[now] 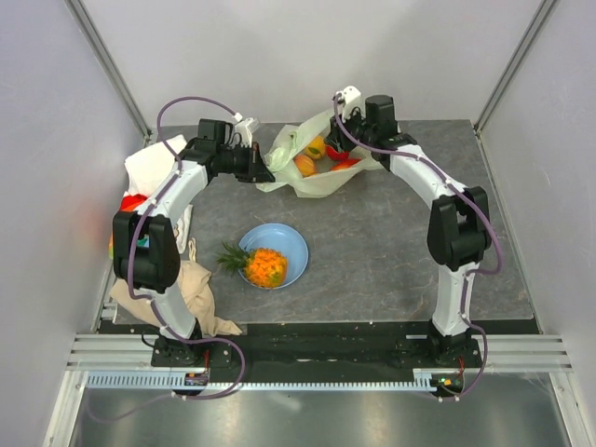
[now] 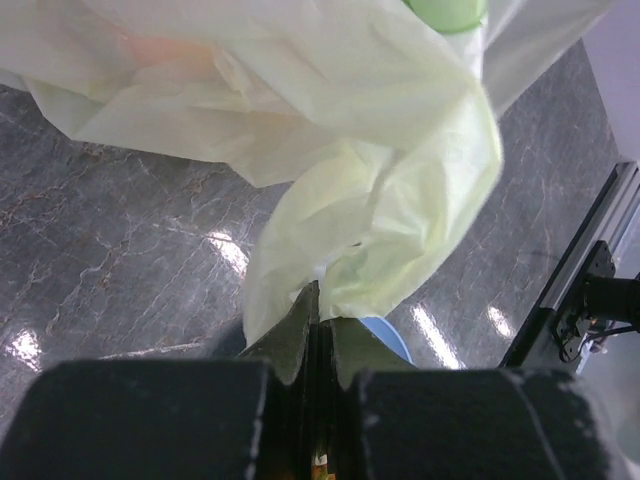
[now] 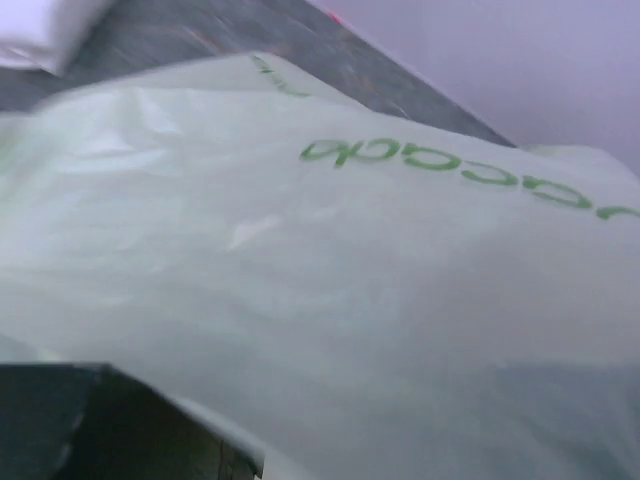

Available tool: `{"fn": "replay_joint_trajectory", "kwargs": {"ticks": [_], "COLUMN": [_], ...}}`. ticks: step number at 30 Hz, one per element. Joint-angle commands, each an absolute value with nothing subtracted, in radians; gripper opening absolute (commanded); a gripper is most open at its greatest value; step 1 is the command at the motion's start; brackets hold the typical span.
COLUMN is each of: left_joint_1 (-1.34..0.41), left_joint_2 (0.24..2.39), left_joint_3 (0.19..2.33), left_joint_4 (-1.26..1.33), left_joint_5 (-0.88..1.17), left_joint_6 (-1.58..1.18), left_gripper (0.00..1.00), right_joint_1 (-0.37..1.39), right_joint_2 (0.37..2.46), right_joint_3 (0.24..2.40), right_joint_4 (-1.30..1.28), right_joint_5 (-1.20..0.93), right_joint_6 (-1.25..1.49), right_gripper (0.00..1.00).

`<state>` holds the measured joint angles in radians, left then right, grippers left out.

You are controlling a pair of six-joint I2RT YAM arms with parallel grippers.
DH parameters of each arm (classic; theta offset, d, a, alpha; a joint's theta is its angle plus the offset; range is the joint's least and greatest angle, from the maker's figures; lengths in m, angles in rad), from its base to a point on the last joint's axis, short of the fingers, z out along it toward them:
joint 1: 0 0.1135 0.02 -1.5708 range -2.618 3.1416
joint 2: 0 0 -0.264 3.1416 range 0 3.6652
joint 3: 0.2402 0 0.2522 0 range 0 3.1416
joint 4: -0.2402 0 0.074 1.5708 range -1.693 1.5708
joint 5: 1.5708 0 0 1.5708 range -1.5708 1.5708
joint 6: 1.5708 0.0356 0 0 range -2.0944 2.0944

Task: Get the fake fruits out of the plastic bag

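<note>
The pale yellow-green plastic bag (image 1: 321,179) lies at the back middle of the table, its mouth open. Inside it show an orange round fruit (image 1: 304,166), a yellow-orange one (image 1: 317,147) and a red piece (image 1: 343,159). My left gripper (image 1: 266,173) is shut on the bag's left edge; in the left wrist view its jaws (image 2: 320,300) pinch the bag film (image 2: 380,180). My right gripper (image 1: 346,149) reaches into the bag's right side, its fingertips hidden. The right wrist view is filled by bag film (image 3: 350,280). The orange pineapple (image 1: 264,267) lies on the light-blue plate (image 1: 296,240).
A white cloth (image 1: 152,168) lies at the back left with something red (image 1: 133,201) below it. A beige cloth (image 1: 191,291) is bunched beside the left arm's base. The plate's rim shows under the left jaws (image 2: 388,338). Frame rails edge the table.
</note>
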<state>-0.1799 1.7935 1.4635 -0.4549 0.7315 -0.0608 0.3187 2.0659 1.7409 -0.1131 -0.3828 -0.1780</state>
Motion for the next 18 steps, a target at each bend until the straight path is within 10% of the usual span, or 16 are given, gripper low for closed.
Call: {"fn": "replay_joint_trajectory", "kwargs": {"ticks": [1,14,16,18], "left_joint_1": [-0.175,-0.179,-0.186,-0.189], "left_joint_2": [1.802,1.793,1.798,1.801], "left_joint_3": [1.517,1.474,1.454,1.444], "left_joint_4": [-0.411,-0.385,-0.38,-0.368], "left_joint_5": [0.727,0.735,0.739,0.739], "left_joint_6": [-0.106,-0.164,-0.181,-0.215], "left_gripper": [0.02,0.02,0.02,0.02], "right_joint_1": [0.314,0.319,0.321,0.321], "right_joint_2": [1.987,2.072,2.085,2.098], "right_joint_3": [1.704,1.645,1.615,1.603], "right_joint_4": [-0.089,-0.147,-0.105,-0.088], "right_joint_5": [-0.595,-0.324,-0.27,-0.246], "right_joint_6": [-0.017,-0.232,-0.232,-0.229], "right_gripper": [0.4,0.59,0.89,0.98]}}
